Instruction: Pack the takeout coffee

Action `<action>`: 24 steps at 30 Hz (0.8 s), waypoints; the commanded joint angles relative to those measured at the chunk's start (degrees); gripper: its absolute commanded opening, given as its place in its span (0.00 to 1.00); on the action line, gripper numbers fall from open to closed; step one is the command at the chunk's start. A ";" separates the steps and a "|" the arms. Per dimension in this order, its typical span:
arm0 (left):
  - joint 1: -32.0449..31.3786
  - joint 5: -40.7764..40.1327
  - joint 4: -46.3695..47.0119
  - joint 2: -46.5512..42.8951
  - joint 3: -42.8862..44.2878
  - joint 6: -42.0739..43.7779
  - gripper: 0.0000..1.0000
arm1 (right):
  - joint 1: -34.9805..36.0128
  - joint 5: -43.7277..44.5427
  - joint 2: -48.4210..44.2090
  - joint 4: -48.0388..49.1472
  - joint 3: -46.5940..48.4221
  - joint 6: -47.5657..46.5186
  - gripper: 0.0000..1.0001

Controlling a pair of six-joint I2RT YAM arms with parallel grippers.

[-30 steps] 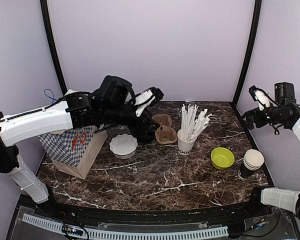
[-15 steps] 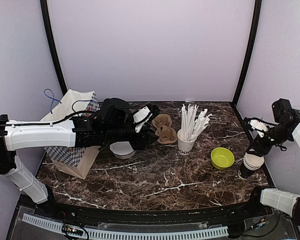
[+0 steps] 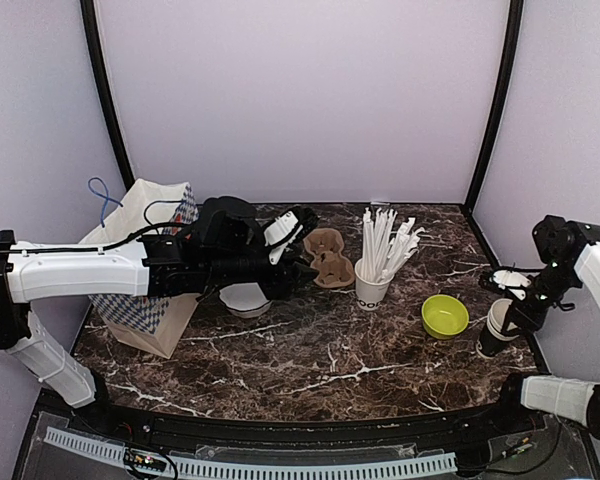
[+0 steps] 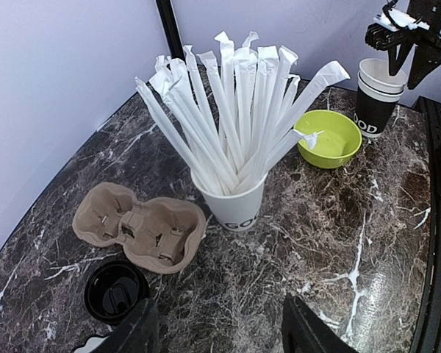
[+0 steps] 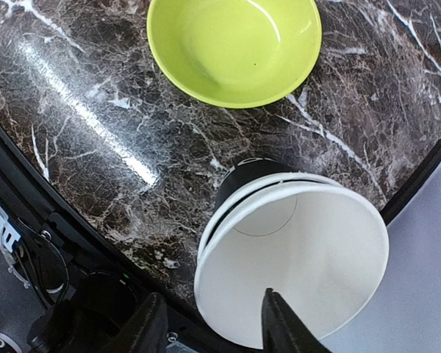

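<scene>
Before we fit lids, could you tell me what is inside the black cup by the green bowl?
An inner cup is nested in the black cup; its white inside looks empty to the bottom. It hides the outer one's interior.

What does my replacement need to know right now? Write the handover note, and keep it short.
Left gripper: open, empty, above the black lid and the cardboard carrier.
Right gripper: open, one finger inside and one outside the rim of the black cups, not clamped.
Things: two cups nested, unlidded, at the far right beside the green bowl; only one lid clearly visible; carrier empty.
Done: nothing packed that I can see.
Left: likely separate the cups, lid them, seat them in the carrier.
</scene>
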 commanded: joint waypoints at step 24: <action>-0.26 0.45 0.38 -0.51 -0.42 0.38 0.59 | 1.26 5.48 1.20 13.31 4.04 4.07 0.00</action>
